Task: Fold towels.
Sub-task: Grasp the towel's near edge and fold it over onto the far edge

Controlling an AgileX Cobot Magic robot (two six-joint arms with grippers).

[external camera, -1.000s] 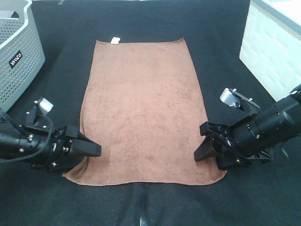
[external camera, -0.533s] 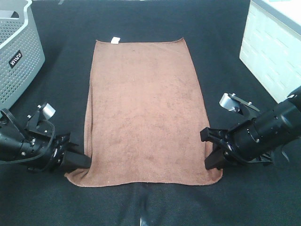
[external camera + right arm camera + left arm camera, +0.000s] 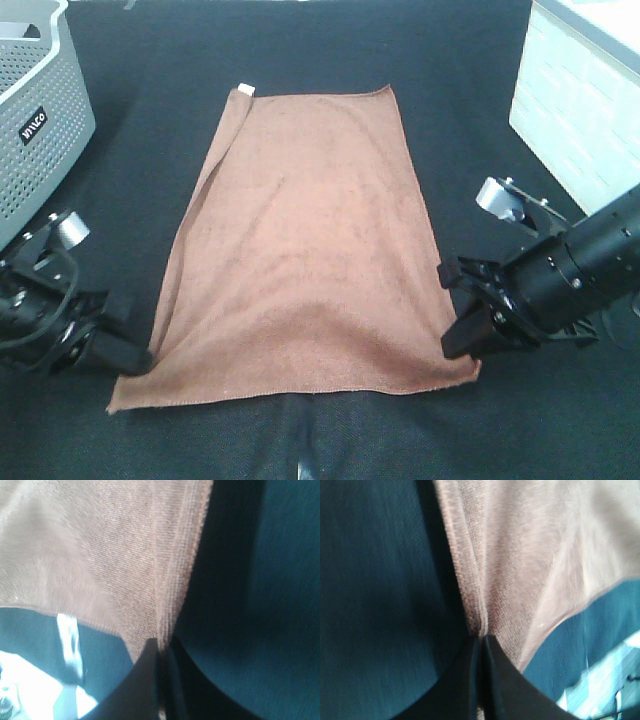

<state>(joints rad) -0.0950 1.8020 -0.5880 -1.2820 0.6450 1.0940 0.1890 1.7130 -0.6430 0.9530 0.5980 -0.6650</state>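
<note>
The rust towel (image 3: 305, 240) lies lengthwise on the black table, with its white tag (image 3: 245, 90) at the far short edge. My left gripper (image 3: 138, 358) is shut on the towel's near left edge. My right gripper (image 3: 462, 338) is shut on the near right edge. The near end is raised a little and the left long edge curls up. In the left wrist view the gripper (image 3: 481, 641) pinches a pleat of the towel (image 3: 530, 555). In the right wrist view the gripper (image 3: 163, 647) pinches the hem of the towel (image 3: 115, 555).
A grey perforated basket (image 3: 35, 120) stands at the far left. A white brick-patterned box (image 3: 575, 110) stands at the far right. The black tabletop (image 3: 470, 130) surrounds the towel.
Both grippers shut on the towel's near side edges. The left one moved left and nearer. The near end lifted, and the left edge and tag corner pulled inward.
</note>
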